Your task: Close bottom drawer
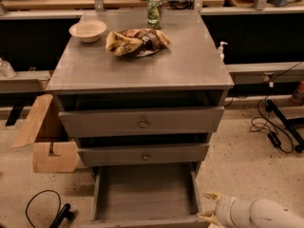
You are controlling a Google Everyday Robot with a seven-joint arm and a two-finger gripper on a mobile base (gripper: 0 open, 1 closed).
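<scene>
The bottom drawer [145,194] of the grey cabinet is pulled far out. Its inside is empty and its front lies along the bottom edge of the view, with the knob hidden. The two drawers above it, the top drawer [141,122] and the middle drawer [145,155], stand slightly ajar. My gripper [209,206] is at the bottom right, on a white arm, right beside the front right corner of the bottom drawer. Its cream fingertips [212,195] are spread apart and hold nothing.
On the cabinet top are a white bowl [88,30], a crumpled snack bag [137,42] and a green can [154,12]. A cardboard box [45,137] stands on the floor to the left. Cables [275,132] lie to the right, and a black cable [47,213] at the bottom left.
</scene>
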